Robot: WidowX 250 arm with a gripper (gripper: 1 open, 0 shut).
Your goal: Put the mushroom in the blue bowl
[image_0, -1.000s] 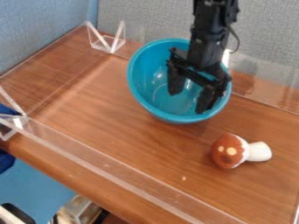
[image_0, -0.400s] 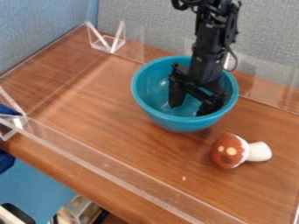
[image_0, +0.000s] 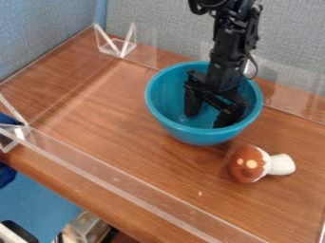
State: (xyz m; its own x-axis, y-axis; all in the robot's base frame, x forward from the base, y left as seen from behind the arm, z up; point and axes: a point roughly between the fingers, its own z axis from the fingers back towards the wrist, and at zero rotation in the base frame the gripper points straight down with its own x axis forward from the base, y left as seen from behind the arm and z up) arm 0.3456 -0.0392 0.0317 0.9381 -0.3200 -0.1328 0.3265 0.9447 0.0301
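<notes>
The mushroom (image_0: 258, 164) lies on its side on the wooden table at the lower right, its spotted reddish-brown cap to the left and its cream stem to the right. The blue bowl (image_0: 172, 112) sits behind and to its left, at the centre. My gripper (image_0: 212, 106) hangs straight down inside the bowl, open, with nothing between its dark fingers. It is well apart from the mushroom.
A low clear acrylic wall (image_0: 89, 169) runs around the wooden table (image_0: 102, 104). Clear brackets (image_0: 117, 43) stand at the back left corner. A grey fabric backdrop rises behind the table.
The gripper has sunk lower into the bowl, and the bowl has shifted slightly toward the front right. The mushroom has not moved.
</notes>
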